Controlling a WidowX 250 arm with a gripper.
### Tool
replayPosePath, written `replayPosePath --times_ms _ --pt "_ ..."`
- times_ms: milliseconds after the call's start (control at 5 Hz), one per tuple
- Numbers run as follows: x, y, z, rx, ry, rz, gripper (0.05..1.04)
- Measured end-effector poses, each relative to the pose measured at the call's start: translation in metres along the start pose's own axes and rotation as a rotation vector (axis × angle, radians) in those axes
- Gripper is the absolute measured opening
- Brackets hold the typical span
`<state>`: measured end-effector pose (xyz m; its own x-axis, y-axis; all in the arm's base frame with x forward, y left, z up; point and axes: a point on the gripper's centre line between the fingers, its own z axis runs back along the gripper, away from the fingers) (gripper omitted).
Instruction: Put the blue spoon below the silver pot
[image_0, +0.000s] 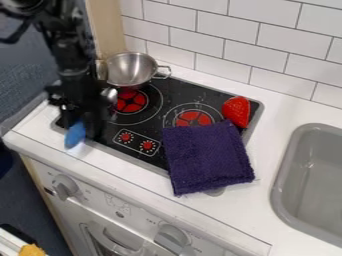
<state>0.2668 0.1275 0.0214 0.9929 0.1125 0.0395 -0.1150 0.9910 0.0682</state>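
The black gripper (85, 111) hangs over the left front part of the stove, left of and nearer the front than the silver pot. A blue spoon (75, 134) shows its blue end just below the gripper, over the stove's front-left edge; the rest of it is hidden behind the gripper. Whether the gripper holds it is unclear. On the back-left burner area stands the silver pot (130, 69), upright, with its handle toward the right.
A folded purple cloth (207, 156) covers the stove's front-right corner. Behind it lies a red strawberry-like toy (236, 111). The grey sink (314, 175) is at the right, and a tiled wall (230, 30) runs along the back.
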Motion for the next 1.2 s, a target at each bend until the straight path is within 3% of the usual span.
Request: replayPosePath --times_ms 200,400,600,800,1000,1200 --pt "0.011 -0.004 -0.001 -0.013 -0.022 -0.036 0.417" --pt "0.016 -0.008 -0.003 -0.022 -0.031 -0.062 0.489" --pt "0.015 -0.013 -0.004 -0.052 -0.035 -0.068 0.799" --pt "0.007 -0.013 0.001 -0.06 -0.049 -0.06 1.009" --pt "0.004 -0.017 0.027 -0.051 -0.124 -0.076 1.008" --pt "0.002 -0.03 0.045 -0.061 -0.164 -0.112 1.003"
